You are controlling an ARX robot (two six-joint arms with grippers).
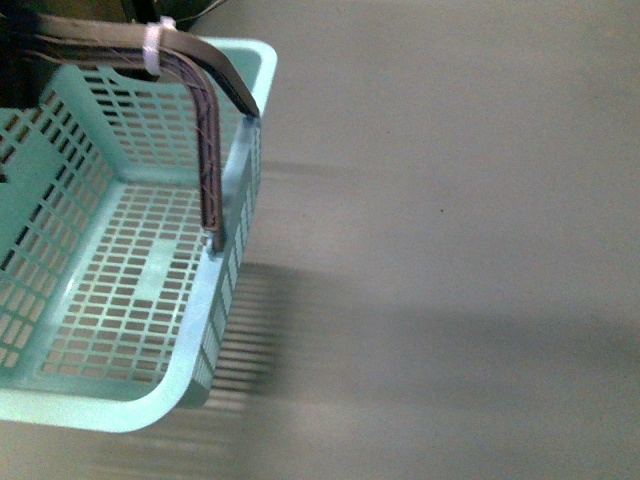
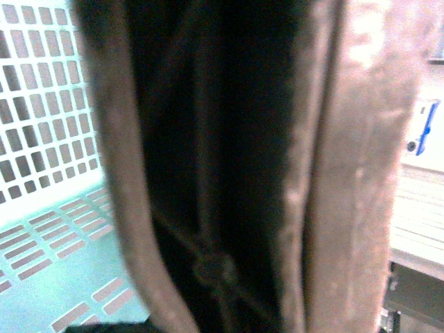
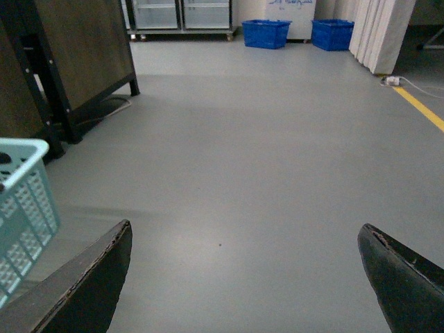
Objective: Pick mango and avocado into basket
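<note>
1. Grey floor [image 1: 450, 200] fills the ground below the rig, smooth and dull, with a soft dark band of shade across it.
2. Nearest my right wrist camera, the right gripper [image 3: 244, 257] hangs low over that floor. Its two dark fingers [image 3: 97, 284] are spread wide apart and there is nothing between them.
3. On the left wrist camera, the grey-brown handles [image 2: 347, 173] press up close and blurred, taking most of the view. I cannot make out the left gripper's fingers, but it is closed and has hold of the handles.
4. Seen from the front, the teal basket [image 1: 110, 405] sits to the left, its slotted floor in plain view. Both handles are swung up together and bound by a white zip tie [image 1: 152, 45].
5. A striped shadow [image 1: 260, 340] lies on the floor just beside the basket's right wall.
6. Farther off, on the right wrist camera, a dark wooden cabinet [image 3: 83, 48] stands on black legs.
7. At the far wall are blue crates [image 3: 266, 32], a white curtain [image 3: 381, 31] and a yellow floor line [image 3: 423, 107].
</note>
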